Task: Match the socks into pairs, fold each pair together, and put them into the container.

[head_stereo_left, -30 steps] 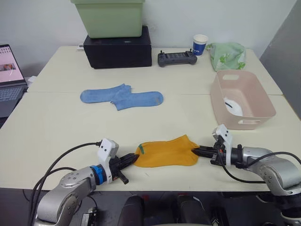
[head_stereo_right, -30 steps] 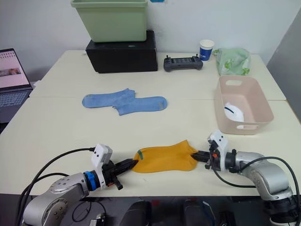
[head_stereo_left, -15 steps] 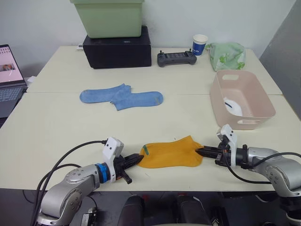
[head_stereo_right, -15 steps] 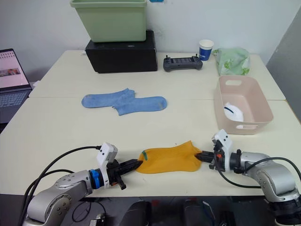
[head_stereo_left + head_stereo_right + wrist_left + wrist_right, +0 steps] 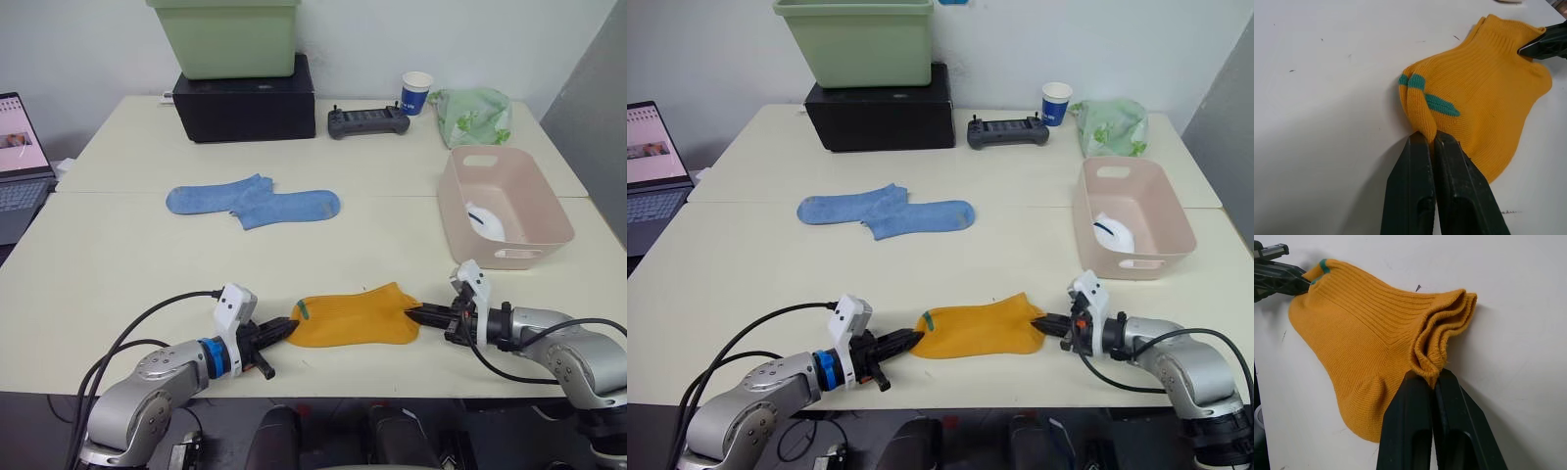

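I am in the middle of the mustard pair: the two mustard-orange socks (image 5: 355,315) lie stacked as one on the near edge of the worktop (image 5: 118,264), and I hold them at both ends. My left gripper (image 5: 1431,142) has its fingers (image 5: 1413,181) clenched on the toe end, where the green marks show, with only the pinched knit between them. My right gripper (image 5: 1432,377) is likewise clamped on the ribbed cuffs, whose layered edges bunch up just above the fingers (image 5: 1459,426). As I judge it, the pair is matched and aligned, and letting go of both ends is what comes next, leaving the pair lying flat on the worktop, still to be folded. Once folded, the bundle goes into the pink container (image 5: 549,201), which stands to the right and a little farther off, with something white, seemingly the white socks (image 5: 487,220), already inside it. The two light blue socks (image 5: 253,203) lie overlapping farther off on the left part of the worktop, untouched and not yet folded.
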Action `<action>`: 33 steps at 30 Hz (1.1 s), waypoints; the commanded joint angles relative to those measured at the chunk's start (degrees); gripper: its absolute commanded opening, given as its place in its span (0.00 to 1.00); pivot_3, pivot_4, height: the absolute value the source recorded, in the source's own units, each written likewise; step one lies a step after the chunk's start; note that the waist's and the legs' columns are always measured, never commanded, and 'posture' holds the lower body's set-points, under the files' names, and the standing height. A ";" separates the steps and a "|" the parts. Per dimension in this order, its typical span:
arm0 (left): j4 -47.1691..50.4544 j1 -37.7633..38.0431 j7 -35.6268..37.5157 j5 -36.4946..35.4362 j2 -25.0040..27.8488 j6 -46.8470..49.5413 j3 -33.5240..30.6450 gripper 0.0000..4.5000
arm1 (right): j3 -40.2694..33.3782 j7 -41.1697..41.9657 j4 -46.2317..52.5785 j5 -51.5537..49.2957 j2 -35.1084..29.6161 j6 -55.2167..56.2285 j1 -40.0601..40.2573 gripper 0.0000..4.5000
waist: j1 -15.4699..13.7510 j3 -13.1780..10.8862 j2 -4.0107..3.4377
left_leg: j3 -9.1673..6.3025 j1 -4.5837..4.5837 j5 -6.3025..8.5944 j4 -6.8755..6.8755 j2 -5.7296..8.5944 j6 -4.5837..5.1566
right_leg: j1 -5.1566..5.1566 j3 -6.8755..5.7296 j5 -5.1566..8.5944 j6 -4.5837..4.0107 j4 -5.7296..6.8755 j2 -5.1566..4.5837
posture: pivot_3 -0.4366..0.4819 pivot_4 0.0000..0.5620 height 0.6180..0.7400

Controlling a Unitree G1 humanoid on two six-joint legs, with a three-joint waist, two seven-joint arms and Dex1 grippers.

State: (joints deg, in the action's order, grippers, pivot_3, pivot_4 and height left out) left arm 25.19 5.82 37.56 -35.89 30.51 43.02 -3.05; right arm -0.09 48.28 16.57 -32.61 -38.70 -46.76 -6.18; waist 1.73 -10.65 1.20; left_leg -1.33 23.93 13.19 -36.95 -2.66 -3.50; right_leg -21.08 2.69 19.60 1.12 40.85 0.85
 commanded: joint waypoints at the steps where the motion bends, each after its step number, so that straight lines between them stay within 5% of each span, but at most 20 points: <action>1: 1.47 -0.35 -0.79 -1.16 -0.38 -0.61 -1.92 0.01 | -0.42 0.85 -0.13 0.49 -0.64 1.76 -0.30 0.00 | 0.01 0.00 0.00 | 0.00 0.00 0.00 0.00 0.00 0.00 | 0.00 0.00 0.00 0.00 0.00 0.00 | 0.48 0.27 1.00; 19: -0.33 -0.87 -0.30 1.61 0.34 -1.74 -0.16 0.06 | 0.77 0.78 -2.25 2.99 0.07 4.77 -0.64 0.00 | 0.02 0.00 0.00 | 0.00 -0.01 0.00 0.00 0.01 0.00 | 0.00 0.00 0.00 0.00 0.00 0.00 | 0.48 0.27 1.00; 27: 0.74 1.96 2.89 1.29 4.44 -6.58 -7.84 0.59 | -5.66 1.22 0.15 2.12 -3.12 7.62 0.08 0.55 | 0.02 -0.01 0.01 | 0.00 -0.01 0.00 0.00 0.00 0.00 | -0.01 0.01 0.00 0.00 0.00 -0.01 | 0.48 0.27 1.00; 31: 1.78 -0.24 7.66 5.33 7.02 -14.50 -4.72 0.59 | -4.50 2.67 4.10 1.67 -2.75 11.25 -1.43 0.55 | -0.01 -0.01 0.01 | 0.01 0.00 0.00 0.01 0.00 0.00 | -0.01 0.00 0.01 0.01 -0.02 0.00 | 0.48 0.27 1.00; 33: 0.93 -3.75 8.80 7.89 6.23 -17.71 -0.70 0.49 | -0.91 2.66 6.05 3.47 -1.14 13.84 -2.53 0.51 | -0.02 -0.01 0.01 | 0.01 0.00 0.00 0.01 0.03 0.00 | 0.00 -0.01 0.02 0.03 -0.02 0.00 | 0.48 0.27 1.00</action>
State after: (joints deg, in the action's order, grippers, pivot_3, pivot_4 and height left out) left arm 24.69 3.95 44.77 -29.75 37.25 28.89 -6.51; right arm -3.15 50.18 19.03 -29.90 -40.79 -35.72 -7.62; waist 1.71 -10.66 1.22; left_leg -1.31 23.92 13.19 -36.94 -2.63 -3.50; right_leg -21.08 2.68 19.63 1.17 40.83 0.86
